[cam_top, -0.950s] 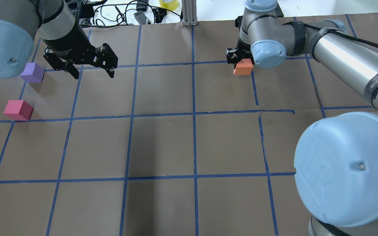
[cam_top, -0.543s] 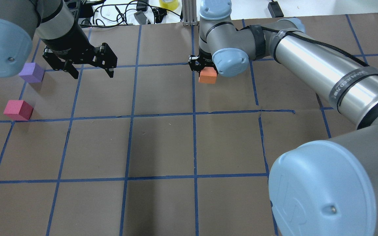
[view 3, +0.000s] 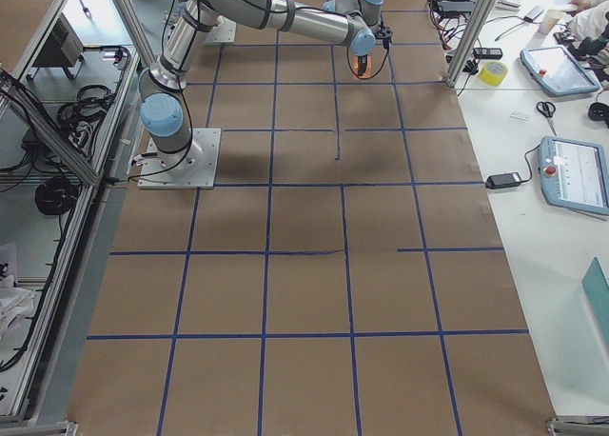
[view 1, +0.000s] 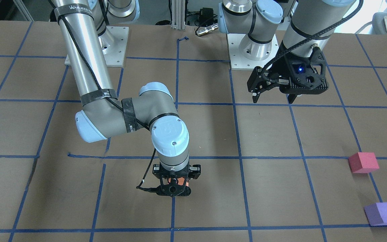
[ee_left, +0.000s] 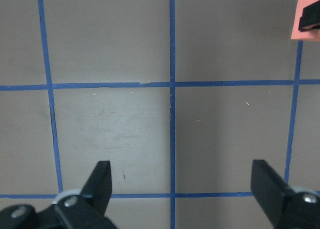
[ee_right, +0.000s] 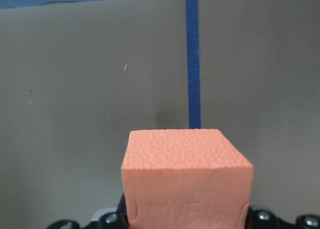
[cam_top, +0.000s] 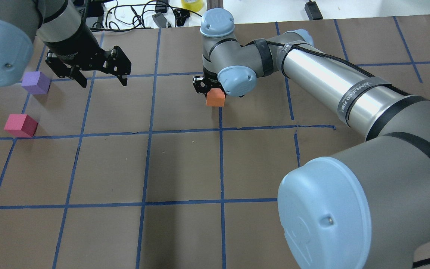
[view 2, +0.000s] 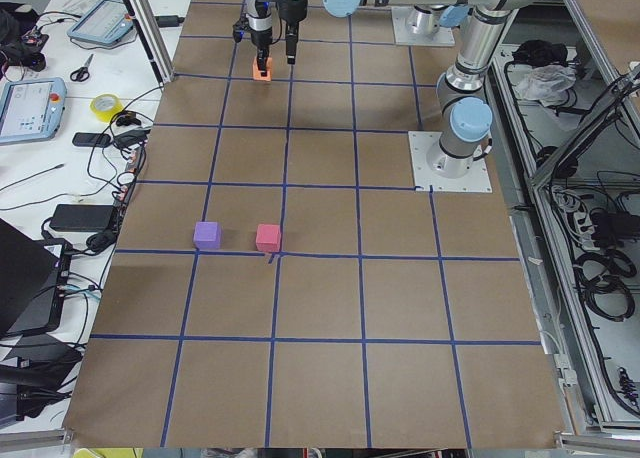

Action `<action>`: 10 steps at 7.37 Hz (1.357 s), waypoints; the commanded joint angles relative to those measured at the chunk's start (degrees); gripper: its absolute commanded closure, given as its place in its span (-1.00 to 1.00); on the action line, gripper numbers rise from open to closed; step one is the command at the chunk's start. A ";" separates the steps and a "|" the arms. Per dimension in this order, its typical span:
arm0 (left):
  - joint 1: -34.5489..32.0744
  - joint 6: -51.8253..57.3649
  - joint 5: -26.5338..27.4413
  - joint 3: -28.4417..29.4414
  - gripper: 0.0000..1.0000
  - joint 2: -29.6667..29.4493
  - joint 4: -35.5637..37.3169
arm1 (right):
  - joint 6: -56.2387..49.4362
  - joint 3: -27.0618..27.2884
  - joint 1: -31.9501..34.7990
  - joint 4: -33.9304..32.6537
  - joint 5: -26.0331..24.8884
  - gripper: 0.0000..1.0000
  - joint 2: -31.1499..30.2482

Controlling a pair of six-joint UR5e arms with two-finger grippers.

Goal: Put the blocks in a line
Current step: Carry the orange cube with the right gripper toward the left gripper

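Note:
My right gripper [cam_top: 210, 92] is shut on the orange block [cam_top: 215, 98] and holds it just above the brown table near a blue centre line. The block fills the bottom middle of the right wrist view [ee_right: 186, 181]. It shows at the top right of the left wrist view [ee_left: 306, 21]. My left gripper [cam_top: 104, 82] is open and empty, hovering at the far left. It also shows in the left wrist view [ee_left: 182, 189]. The purple block [cam_top: 36, 82] lies to the left of it. The crimson-pink block [cam_top: 21, 125] lies nearer, apart from the purple one.
Blue tape lines [cam_top: 185, 130] grid the brown paper. Cables, a yellow tape roll [cam_top: 192, 4] and an aluminium post [cam_top: 215, 15] sit past the far edge. The arm bases [view 1: 254, 50] stand on the robot's side.
My right arm has swung left with the orange block, from the right half to the centre line. My left gripper has hardly moved and stays open.

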 commanded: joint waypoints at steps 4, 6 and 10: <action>0.00 0.00 -0.18 0.22 -1.00 1.61 -1.87 | 0.29 -3.49 0.32 -0.07 0.08 0.35 2.95; -0.17 0.00 -0.44 0.22 -1.00 1.52 -1.78 | 0.11 -3.48 0.32 -0.69 -0.01 0.23 3.65; -0.61 0.00 -0.44 0.31 -1.00 2.22 -1.87 | -1.56 -3.22 0.41 -2.52 -0.80 -0.99 3.92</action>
